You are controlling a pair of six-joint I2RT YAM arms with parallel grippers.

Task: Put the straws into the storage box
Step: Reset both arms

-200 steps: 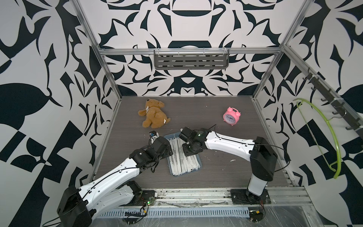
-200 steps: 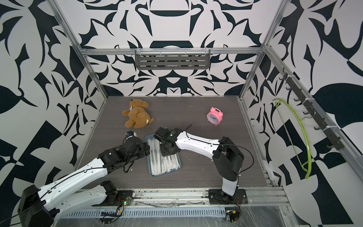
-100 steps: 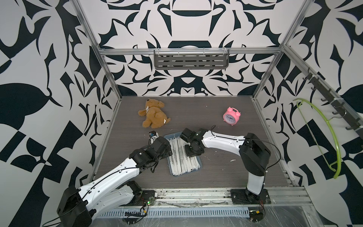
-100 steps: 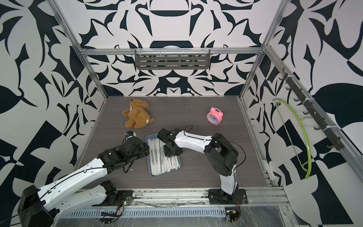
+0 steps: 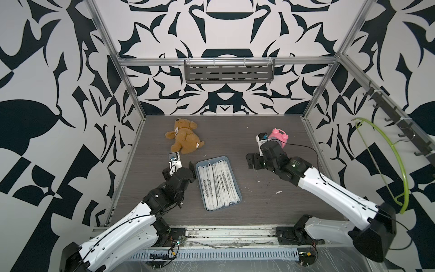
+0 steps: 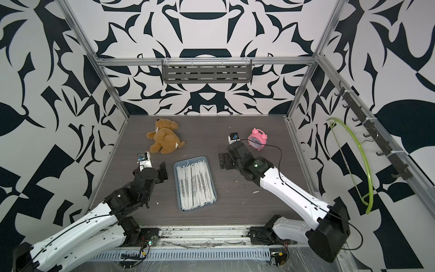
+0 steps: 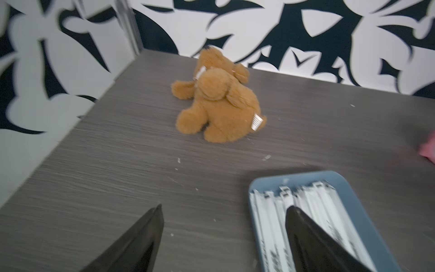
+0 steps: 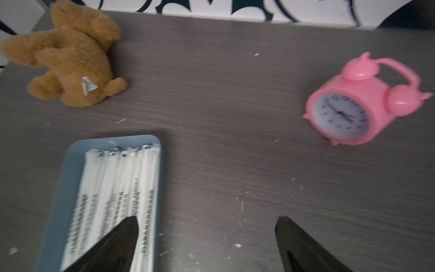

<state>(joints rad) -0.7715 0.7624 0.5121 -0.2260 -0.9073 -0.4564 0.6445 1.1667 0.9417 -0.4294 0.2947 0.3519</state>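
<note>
Left pincer (image 7: 224,208) of mine released just beside storage box (image 5: 213,160), right pincer (image 8: 207,218) released farther off, straws (image 5: 217,184) lying inside box

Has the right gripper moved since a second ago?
Yes. The right gripper has left the storage box, where it was over the straws, and now sits open beside it, nearer the pink alarm clock.

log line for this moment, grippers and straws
left gripper: open, empty, by tray edge | right gripper: open, empty, apart from tray, near clock | straws: lying in tray
</note>
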